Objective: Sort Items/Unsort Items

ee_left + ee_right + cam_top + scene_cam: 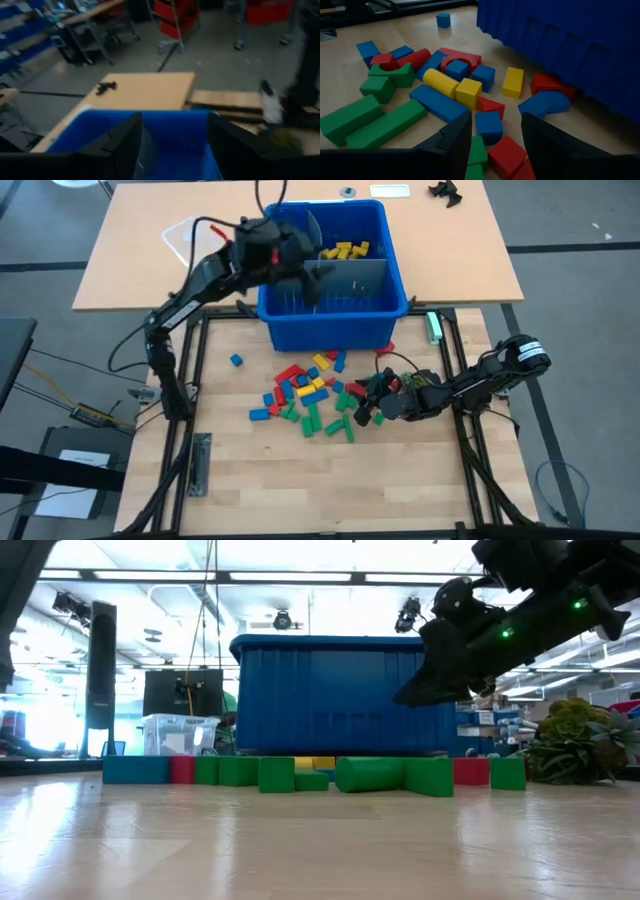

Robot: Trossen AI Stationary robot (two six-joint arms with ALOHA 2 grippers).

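Sorting barely begun: a few yellow blocks (349, 250) lie in the bin (330, 320); most blocks (310, 400) crowd the worktop (250, 480) by the bin. Left gripper (305, 275) spread, empty, above the bin; right gripper (365, 408) spread, empty, over the pile.

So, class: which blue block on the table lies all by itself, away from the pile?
The small blue cube, alone on the bare wood left of the pile, near the blue bin. Every other blue block lies among the mixed blocks.

A bin (330, 320) sits mid-table with blocks (350, 250) inside behind a divider (350, 277). More blocks (305, 395) lie scattered before the bin; one block (236, 360) sits apart, left.
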